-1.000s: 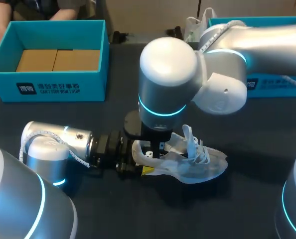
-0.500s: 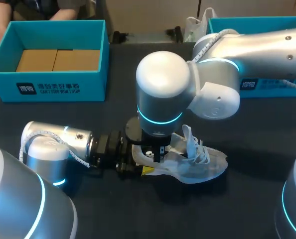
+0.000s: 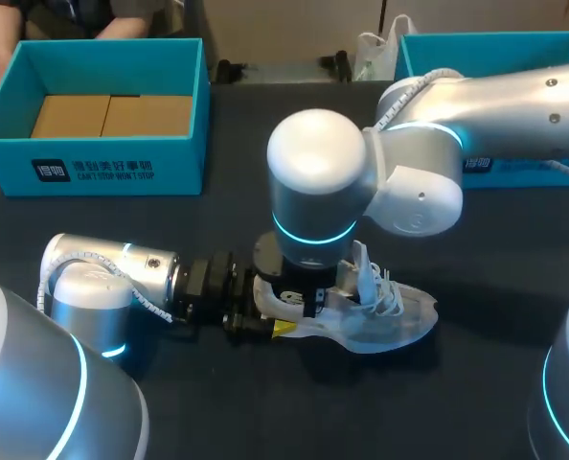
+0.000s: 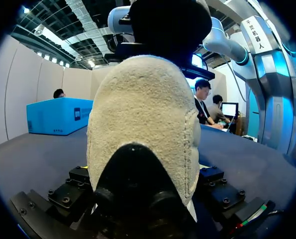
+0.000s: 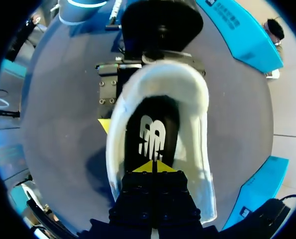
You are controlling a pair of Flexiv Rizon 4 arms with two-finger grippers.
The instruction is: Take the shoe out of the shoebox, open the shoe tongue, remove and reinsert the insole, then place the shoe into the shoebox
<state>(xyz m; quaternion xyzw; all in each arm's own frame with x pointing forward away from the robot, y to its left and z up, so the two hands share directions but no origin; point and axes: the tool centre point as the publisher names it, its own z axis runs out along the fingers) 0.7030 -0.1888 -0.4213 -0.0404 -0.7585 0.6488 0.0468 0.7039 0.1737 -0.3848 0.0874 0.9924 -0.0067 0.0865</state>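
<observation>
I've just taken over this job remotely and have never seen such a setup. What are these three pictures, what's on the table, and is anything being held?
This is a robot with two arms, each ending in a two-fingered hand with yellow tips. The head view looks down on the dark table from above and behind. There the left arm comes in from the left and the right arm from the right. The other two pictures come from a camera on each wrist.

On the table lie a white shoe, an open teal shoebox at the far left and a second teal box at the far right.

The left hand grips the shoe's heel, which fills the left wrist view. The right hand is shut on nothing that I can see. Its tips point down into the shoe at the black insole.
</observation>
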